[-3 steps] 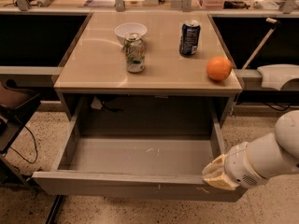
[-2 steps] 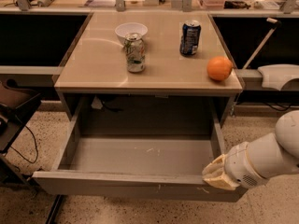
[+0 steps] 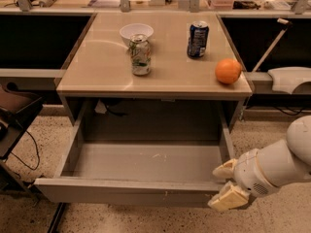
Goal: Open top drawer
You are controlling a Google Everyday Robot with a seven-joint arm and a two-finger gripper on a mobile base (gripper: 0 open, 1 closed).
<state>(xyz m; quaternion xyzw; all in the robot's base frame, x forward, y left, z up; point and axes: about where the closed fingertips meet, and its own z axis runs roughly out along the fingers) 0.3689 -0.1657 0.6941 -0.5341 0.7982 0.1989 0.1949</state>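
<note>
The top drawer (image 3: pixel 126 192) is a wide grey handleless front under the tan table. It stands pulled far out, showing its shallow grey tray floor (image 3: pixel 146 161) with whitish scuffs and nothing in it. My gripper (image 3: pixel 226 183) is at the drawer's front right corner. One cream finger (image 3: pixel 224 170) lies behind the front panel and the other lies before it, and the pair is opening around the panel's right end. My white arm (image 3: pixel 277 161) comes in from the lower right.
On the table top (image 3: pixel 97 67) stand a white bowl (image 3: pixel 136 32), a green-white can (image 3: pixel 140 55), a blue can (image 3: pixel 197 39) and an orange (image 3: pixel 228 71) near the right edge. A dark cart (image 3: pixel 14 113) with cables is on the left. A white device (image 3: pixel 291 79) is on the right.
</note>
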